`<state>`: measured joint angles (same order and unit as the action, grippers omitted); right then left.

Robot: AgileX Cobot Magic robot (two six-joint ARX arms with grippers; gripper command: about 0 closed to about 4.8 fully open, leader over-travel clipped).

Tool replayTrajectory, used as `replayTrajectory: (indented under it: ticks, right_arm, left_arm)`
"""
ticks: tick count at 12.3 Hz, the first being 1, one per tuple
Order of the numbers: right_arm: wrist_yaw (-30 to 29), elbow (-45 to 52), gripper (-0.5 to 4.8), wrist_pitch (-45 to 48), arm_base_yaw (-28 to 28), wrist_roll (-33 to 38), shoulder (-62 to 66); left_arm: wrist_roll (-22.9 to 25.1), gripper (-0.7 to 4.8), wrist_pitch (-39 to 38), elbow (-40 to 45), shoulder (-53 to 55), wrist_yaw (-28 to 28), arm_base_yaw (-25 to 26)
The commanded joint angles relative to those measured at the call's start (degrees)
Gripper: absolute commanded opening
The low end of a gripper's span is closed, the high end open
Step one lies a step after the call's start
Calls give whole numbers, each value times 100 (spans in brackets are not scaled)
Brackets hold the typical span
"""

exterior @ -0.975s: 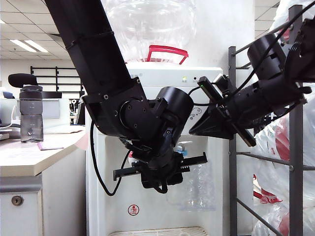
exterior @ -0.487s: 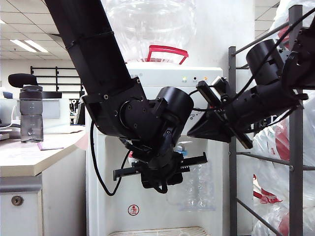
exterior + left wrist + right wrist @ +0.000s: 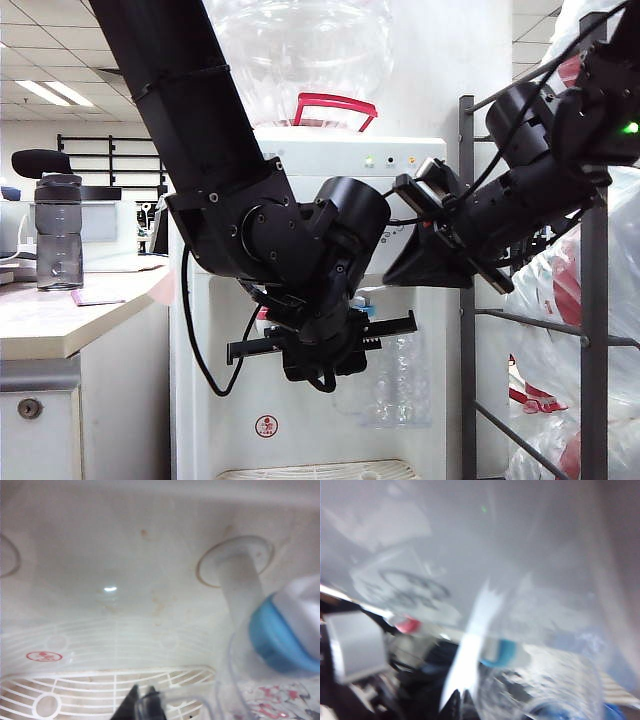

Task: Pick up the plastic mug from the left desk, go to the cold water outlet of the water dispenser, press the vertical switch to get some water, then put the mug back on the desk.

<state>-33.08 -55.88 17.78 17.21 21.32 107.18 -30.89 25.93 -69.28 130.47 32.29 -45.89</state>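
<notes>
While left gripper (image 3: 330, 362) clamps plastic mug (image 3: 385, 375), right gripper (image 3: 460, 696) closed

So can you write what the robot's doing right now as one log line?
left gripper: shut on mug, under blue tap | right gripper: state unclear, near tap | dispenser: ahead
</notes>
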Motion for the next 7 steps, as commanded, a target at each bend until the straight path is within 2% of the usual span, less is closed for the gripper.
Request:
replayTrajectory:
  ticks: [1, 4, 7]
  right_arm:
    - [-190, -157, -5, -2, 33, -404, 22]
    - [-564, -157, -5, -4, 33, -507, 11]
    - [-540, -149, -5, -595, 31, -560, -315]
  left_arm:
    - [50, -7, 151, -17, -52, -146, -63]
    - [46, -7, 149, -17, -52, -146, -55]
    - [46, -7, 149, -17, -52, -146, -44]
